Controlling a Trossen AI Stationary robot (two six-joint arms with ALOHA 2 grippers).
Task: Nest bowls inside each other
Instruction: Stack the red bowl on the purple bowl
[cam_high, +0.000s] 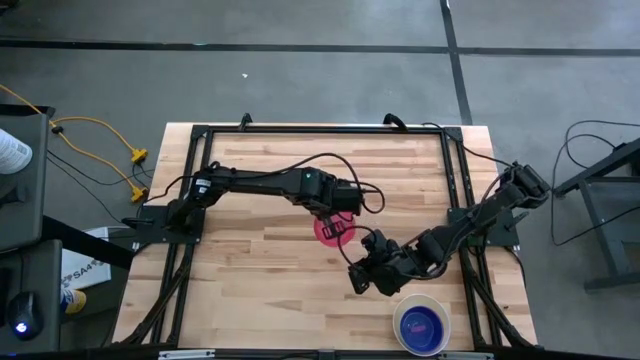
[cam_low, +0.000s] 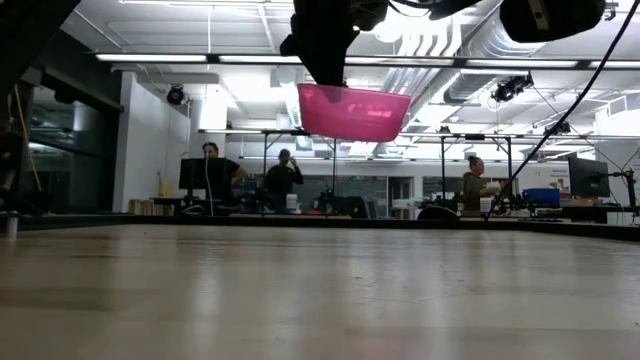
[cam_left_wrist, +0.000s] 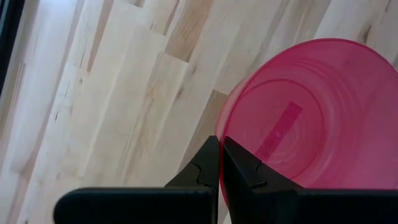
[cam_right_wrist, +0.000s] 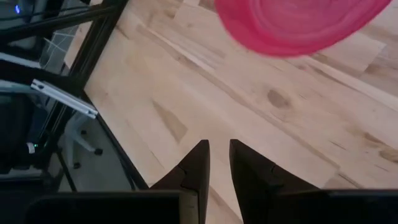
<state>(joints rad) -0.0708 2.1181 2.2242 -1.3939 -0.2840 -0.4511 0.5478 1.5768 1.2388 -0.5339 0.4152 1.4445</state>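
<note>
Left hand (cam_left_wrist: 220, 163), clamped on the pink bowl (cam_left_wrist: 311, 112) rim, carries it above the table (cam_high: 250, 250); next, lower it into the white bowl (cam_high: 421, 325) holding blue. Right hand (cam_right_wrist: 218, 163), slightly parted and empty, waits beside the white bowl.

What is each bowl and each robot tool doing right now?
Pink bowl: lifted off the table, held by its rim.
Blue bowl: nested inside the white bowl.
White bowl: resting on the table, blue bowl inside.
Left tool: shut on the pink bowl.
Right tool: slightly open, empty.

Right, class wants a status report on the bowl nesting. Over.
Left gripper shut on pink bowl, lifted clear. Right gripper empty, raised. White bowl holds blue.
</note>
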